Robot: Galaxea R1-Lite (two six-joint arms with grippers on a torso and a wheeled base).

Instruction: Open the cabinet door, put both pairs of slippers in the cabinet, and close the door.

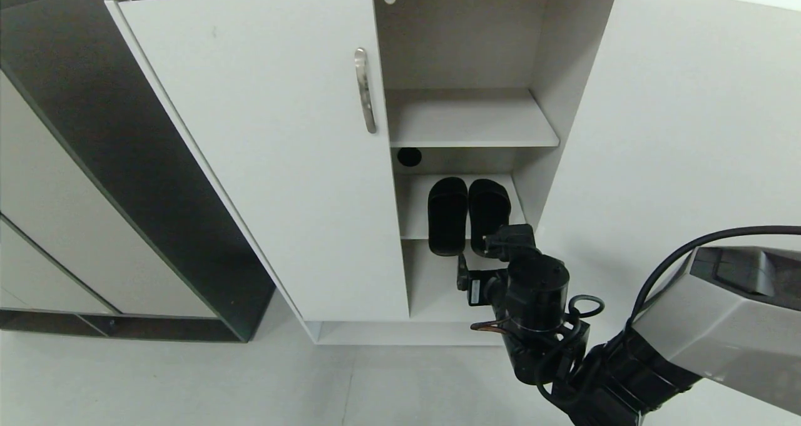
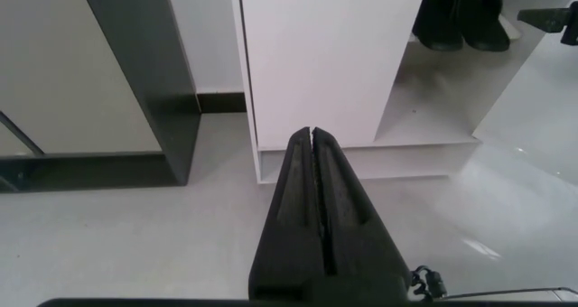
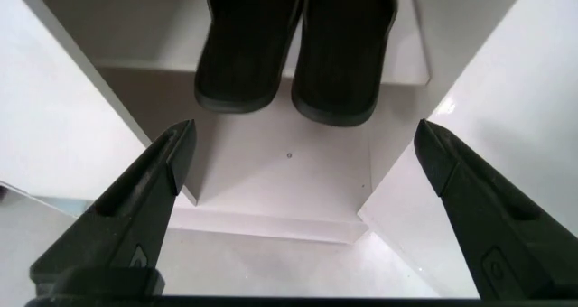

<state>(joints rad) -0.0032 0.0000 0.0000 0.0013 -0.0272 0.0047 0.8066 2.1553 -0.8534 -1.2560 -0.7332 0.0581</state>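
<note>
Looking into the cabinet (image 1: 250, 163), I see one pair of black slippers (image 1: 448, 216) side by side on the middle shelf (image 1: 413, 213), near ends overhanging its edge, at twelve o'clock from my right gripper (image 3: 304, 131), whose jaws are spread wide and empty. The door (image 1: 676, 132) at three o'clock stands open. My left gripper (image 2: 312, 137) points at the cabinet's base, jaws pressed closed.

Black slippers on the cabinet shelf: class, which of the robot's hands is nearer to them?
Right. The right hand is open just in front of the slippers; the left hand is shut, farther back over the floor before the closed door.
</note>
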